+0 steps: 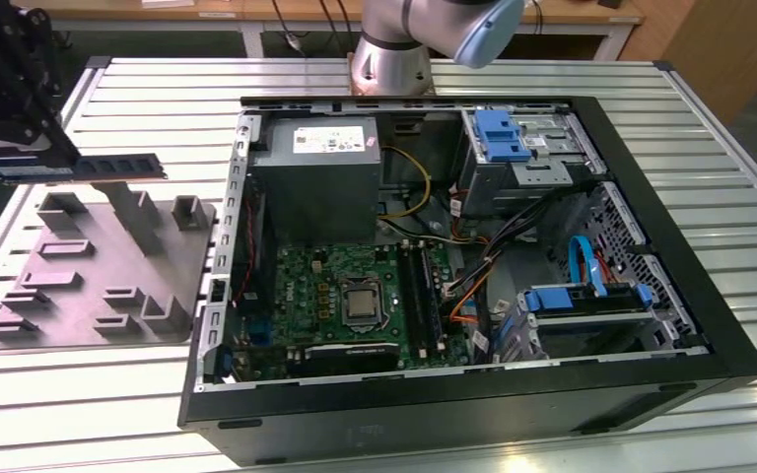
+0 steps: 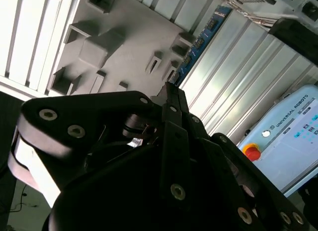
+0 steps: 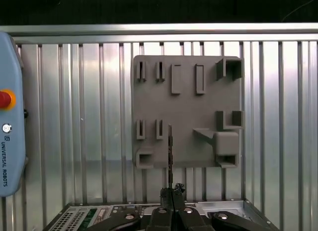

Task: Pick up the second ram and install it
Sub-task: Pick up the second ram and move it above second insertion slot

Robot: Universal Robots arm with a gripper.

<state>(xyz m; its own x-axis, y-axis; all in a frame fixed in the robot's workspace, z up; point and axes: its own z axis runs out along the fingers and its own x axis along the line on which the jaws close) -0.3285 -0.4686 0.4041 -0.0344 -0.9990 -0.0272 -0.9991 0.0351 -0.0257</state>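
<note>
Gripper [image 1: 21, 156] sits at the exterior view's far left. Its jaws are clenched near the middle of the second ram [image 1: 103, 166], and the stick lies level, pointing toward the open computer case [image 1: 642, 379]. I note the stick hangs over the grey holder plate [image 1: 90, 296] on the slatted table [image 1: 76, 394], well apart from the motherboard [image 1: 312, 286] inside the case. In the first wrist view the fingertips [image 3: 166, 197] press together on the stick's thin edge [image 3: 170, 151].
</note>
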